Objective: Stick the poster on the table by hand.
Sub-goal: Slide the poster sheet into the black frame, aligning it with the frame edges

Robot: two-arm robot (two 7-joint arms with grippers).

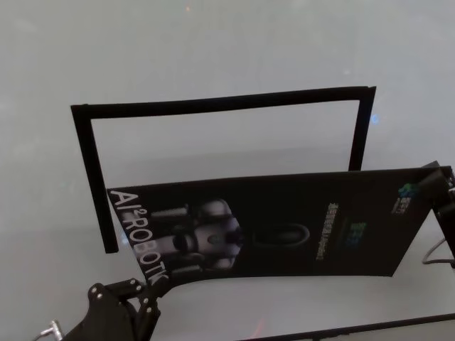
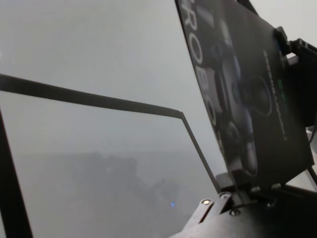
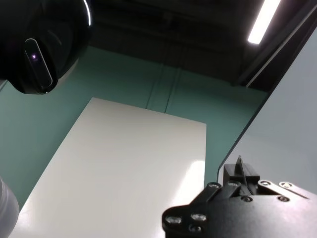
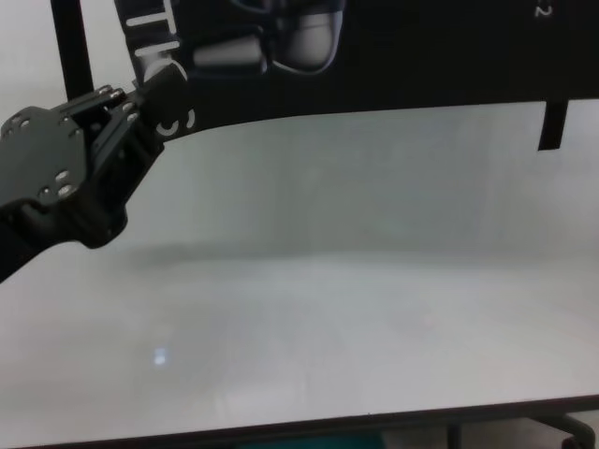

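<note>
Head view shows the table [image 1: 213, 50] filling the scene, a wide white top marked with a frame of black tape strips [image 1: 213, 104]: a far strip, a left strip and a right strip, open on the near side. Above the near part of that frame hangs the poster [image 1: 284, 224], a long black sheet stretched left to right, off the table, its far edge crossing the view of the side strips about midway. Its lettered end is at the left, its small logo end at the right.

The left gripper [image 4: 154, 89] sits at the near left, its fingers pressed together on the poster's near-left corner. The right gripper [image 1: 442, 186] is at the far right edge of the view, pinching the poster's right end; in the right wrist view the sheet shows edge-on as a thin line between its fingers [image 3: 233, 184].

The step in hand looks like carrying and aligning, not yet sticking. The next move probably calls for shifting the taut sheet farther into the frame, squaring it to the strips, then lowering both ends evenly.
</note>
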